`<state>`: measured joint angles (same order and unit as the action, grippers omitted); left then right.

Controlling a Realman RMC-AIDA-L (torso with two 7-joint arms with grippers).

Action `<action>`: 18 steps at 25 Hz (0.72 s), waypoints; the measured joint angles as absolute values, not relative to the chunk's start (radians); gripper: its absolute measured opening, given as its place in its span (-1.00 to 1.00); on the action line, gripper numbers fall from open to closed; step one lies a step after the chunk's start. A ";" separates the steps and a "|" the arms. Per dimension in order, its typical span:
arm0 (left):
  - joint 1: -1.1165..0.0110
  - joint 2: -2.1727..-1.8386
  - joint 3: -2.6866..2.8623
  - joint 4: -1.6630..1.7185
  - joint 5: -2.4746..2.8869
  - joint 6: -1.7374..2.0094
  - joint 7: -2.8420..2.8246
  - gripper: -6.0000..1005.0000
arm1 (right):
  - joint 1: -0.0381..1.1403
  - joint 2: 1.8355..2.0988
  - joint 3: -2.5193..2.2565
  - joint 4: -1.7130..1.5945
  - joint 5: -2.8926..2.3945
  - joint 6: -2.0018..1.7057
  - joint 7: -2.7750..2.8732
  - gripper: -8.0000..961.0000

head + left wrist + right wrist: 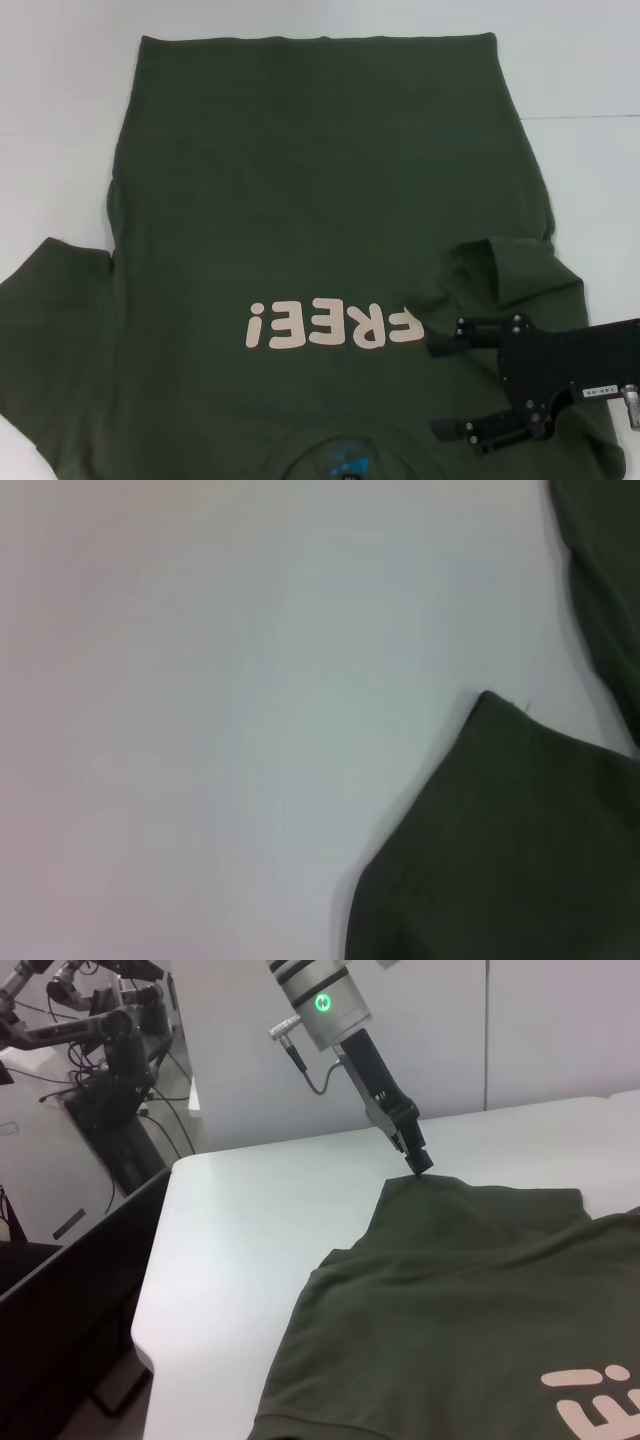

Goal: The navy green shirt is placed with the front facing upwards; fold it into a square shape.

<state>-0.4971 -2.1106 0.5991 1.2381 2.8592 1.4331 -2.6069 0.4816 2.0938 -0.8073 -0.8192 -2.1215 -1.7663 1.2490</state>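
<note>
Right gripper (440, 388) over shirt (300, 200) sleeve.

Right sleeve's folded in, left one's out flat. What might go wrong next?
1. The right sleeve of the navy green shirt lies bunched with a raised ridge; folding over it may spoil the square.
2. The right gripper, jaws open, hangs well above the cloth and might drag it if lowered too far.
3. The left gripper is by the corner of the left sleeve; a grab there may slip.
</note>
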 joint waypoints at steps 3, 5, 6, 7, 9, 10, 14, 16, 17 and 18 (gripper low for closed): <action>-0.503 -2.110 0.588 1.255 2.858 1.442 -2.611 -0.86 | 0.483 2.093 -0.808 -0.820 -2.121 -1.766 1.249 0.90; -0.508 -2.109 0.573 1.262 2.855 1.456 -2.614 -0.86 | 0.484 2.092 -0.809 -0.821 -2.121 -1.764 1.250 0.90; -0.511 -2.107 0.566 1.264 2.854 1.466 -2.615 -0.86 | 0.484 2.092 -0.809 -0.821 -2.121 -1.764 1.250 0.90; -0.512 -2.106 0.559 1.264 2.852 1.475 -2.615 -0.86 | 0.485 2.092 -0.810 -0.822 -2.121 -1.764 1.250 0.90; -0.517 -2.102 0.547 1.259 2.852 1.491 -2.615 -0.77 | 0.485 2.092 -0.810 -0.823 -2.121 -1.764 1.250 0.90; -0.519 -2.099 0.537 1.252 2.853 1.498 -2.615 -0.72 | 0.485 2.092 -0.810 -0.823 -2.121 -1.764 1.250 0.90; -0.527 -2.090 0.510 1.222 2.852 1.508 -2.610 -0.49 | 0.487 2.092 -0.812 -0.825 -2.121 -1.763 1.251 0.90; -0.529 -2.089 0.506 1.213 2.850 1.509 -2.608 -0.34 | 0.487 2.092 -0.812 -0.826 -2.121 -1.762 1.252 0.90; -0.531 -2.088 0.506 1.205 2.850 1.509 -2.607 -0.27 | 0.487 2.092 -0.812 -0.826 -2.121 -1.762 1.252 0.90; -0.533 -2.088 0.506 1.197 2.850 1.509 -2.606 -0.20 | 0.487 2.092 -0.812 -0.827 -2.121 -1.762 1.252 0.90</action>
